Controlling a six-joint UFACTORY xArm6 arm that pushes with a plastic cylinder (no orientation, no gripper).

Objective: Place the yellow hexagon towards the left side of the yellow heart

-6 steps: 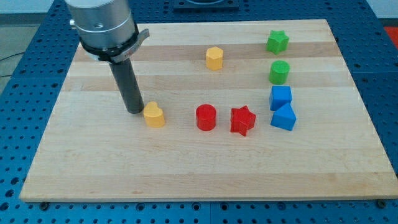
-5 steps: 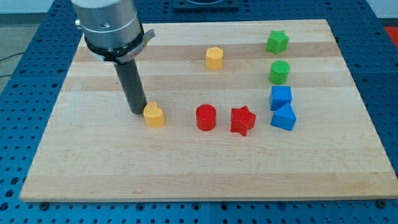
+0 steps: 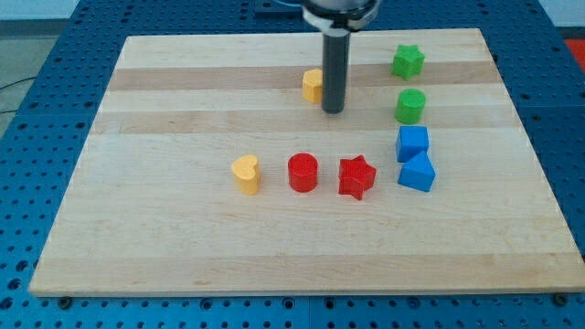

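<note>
Resting on the pale wooden bench (image 3: 137, 228), my tip (image 3: 333, 111) is seen just right of the small yellow hexagon block (image 3: 313, 85), partly hidden by the rod. No jaws are fitted; nothing is held. The yellow heart block (image 3: 246, 174) lies well below-left, beside the red cylinder block (image 3: 303, 172).

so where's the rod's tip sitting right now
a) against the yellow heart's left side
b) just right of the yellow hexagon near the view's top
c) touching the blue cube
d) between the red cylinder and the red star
b: my tip sits at the right side of the yellow hexagon in the view's upper middle, partly hiding it, well away from the yellow heart lower down.
</note>
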